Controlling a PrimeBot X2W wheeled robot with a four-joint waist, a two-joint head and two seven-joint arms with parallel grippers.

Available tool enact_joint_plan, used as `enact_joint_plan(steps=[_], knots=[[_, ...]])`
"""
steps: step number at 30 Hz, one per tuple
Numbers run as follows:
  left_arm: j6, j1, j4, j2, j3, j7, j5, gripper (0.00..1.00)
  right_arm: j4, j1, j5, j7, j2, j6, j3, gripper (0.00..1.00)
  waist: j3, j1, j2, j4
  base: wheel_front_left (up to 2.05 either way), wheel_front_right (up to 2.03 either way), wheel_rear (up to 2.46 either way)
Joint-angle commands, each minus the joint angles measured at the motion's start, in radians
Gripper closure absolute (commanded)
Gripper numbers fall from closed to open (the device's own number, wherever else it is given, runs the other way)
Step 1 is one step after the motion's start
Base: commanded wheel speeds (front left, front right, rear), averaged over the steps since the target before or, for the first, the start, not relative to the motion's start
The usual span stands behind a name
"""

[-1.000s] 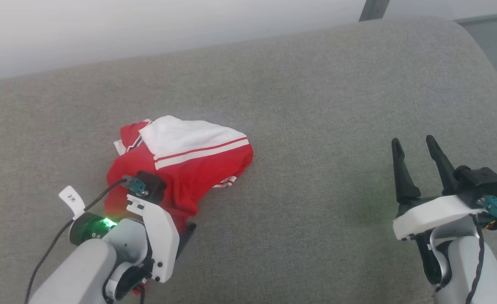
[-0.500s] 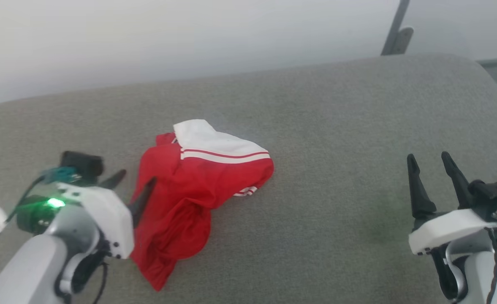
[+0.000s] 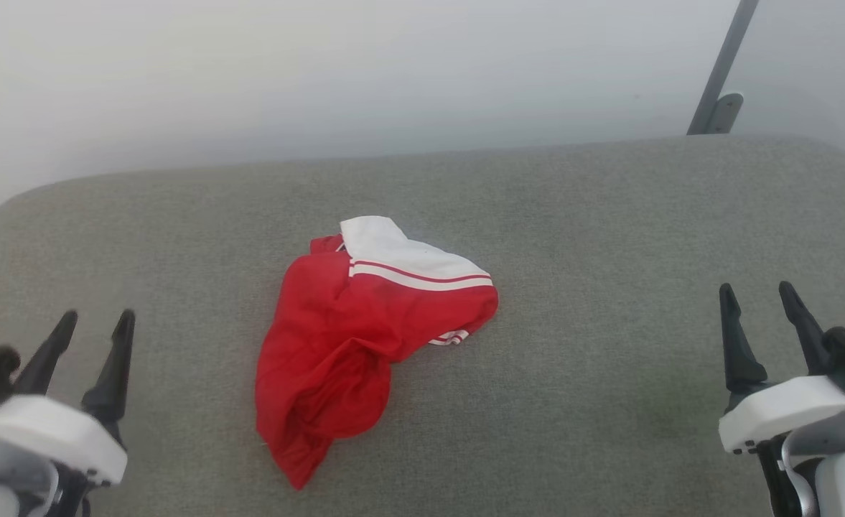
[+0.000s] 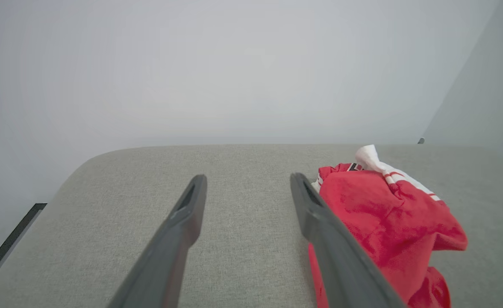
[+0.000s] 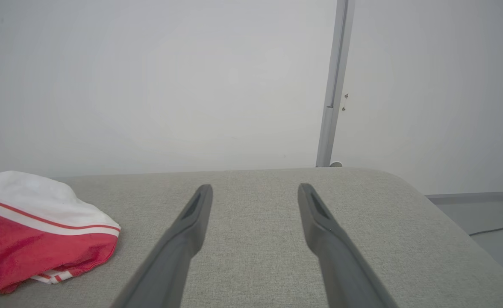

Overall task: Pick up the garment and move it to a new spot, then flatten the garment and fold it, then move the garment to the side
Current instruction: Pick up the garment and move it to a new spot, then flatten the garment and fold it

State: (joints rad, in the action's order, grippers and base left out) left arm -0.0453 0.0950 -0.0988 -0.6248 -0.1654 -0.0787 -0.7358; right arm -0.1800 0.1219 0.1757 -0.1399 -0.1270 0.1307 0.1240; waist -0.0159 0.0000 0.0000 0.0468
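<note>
Red cloth, crumpled: the garment (image 3: 365,330) lies in one heap near the middle of the desk (image 3: 609,215), white striped end on the far side, a red point trailing toward the near edge. Long axis runs diag., far-right to near-left in head view. Nothing holds it. Not flattened; no lettering visible.

L end effector (image 3: 99,316): jaws spread wide, empty, to the garment's left, apart from it. R end effector (image 3: 754,287): likewise wide and empty, well apart on the garment's right.

Relation you must work from: the garment lies to the right of the L end effector and a little fwd. L is the nearer arm. In the left wrist view the cloth sits just beside the line of the inner jaw.

Judgement: next grasp prob. suits L at the near-left edge, with R reaching further for the white end.

Count: garment x1; end effectors x2; desk x1; grey post (image 3: 724,72) x1, behind the far-right corner.
</note>
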Motion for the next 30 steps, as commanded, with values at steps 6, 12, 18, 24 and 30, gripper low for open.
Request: enact_joint_plan(steps=[6,12,18,24,30], knots=[[0.018,-0.081,-0.035,0.013,0.051,-0.092,-0.040,0.00,0.013,-0.025,0.000,0.008,0.002,0.000,0.006,0.00,0.008,0.0000,0.0000,-0.014,0.00,0.00,0.00],[0.034,-0.126,-0.072,0.024,0.087,-0.148,-0.049,0.00,0.019,-0.035,0.004,0.014,0.003,0.000,0.004,0.00,0.013,0.0000,0.0000,-0.024,0.00,0.00,0.00],[0.047,-0.131,-0.091,0.035,0.096,-0.163,-0.050,0.00,0.026,-0.044,0.007,0.020,-0.001,0.000,-0.002,0.00,0.021,0.0000,0.0000,-0.040,0.00,0.00,0.00],[0.053,-0.119,-0.091,0.037,0.093,-0.167,-0.051,0.00,0.029,-0.044,0.006,0.025,0.002,0.000,-0.006,0.00,0.023,0.0000,0.0000,-0.045,0.00,0.00,0.00],[0.054,-0.100,-0.071,0.028,0.081,-0.143,-0.052,0.00,0.030,-0.040,0.007,0.022,0.005,0.000,-0.012,0.00,0.021,0.0000,0.0000,-0.041,0.00,0.00,0.00]])
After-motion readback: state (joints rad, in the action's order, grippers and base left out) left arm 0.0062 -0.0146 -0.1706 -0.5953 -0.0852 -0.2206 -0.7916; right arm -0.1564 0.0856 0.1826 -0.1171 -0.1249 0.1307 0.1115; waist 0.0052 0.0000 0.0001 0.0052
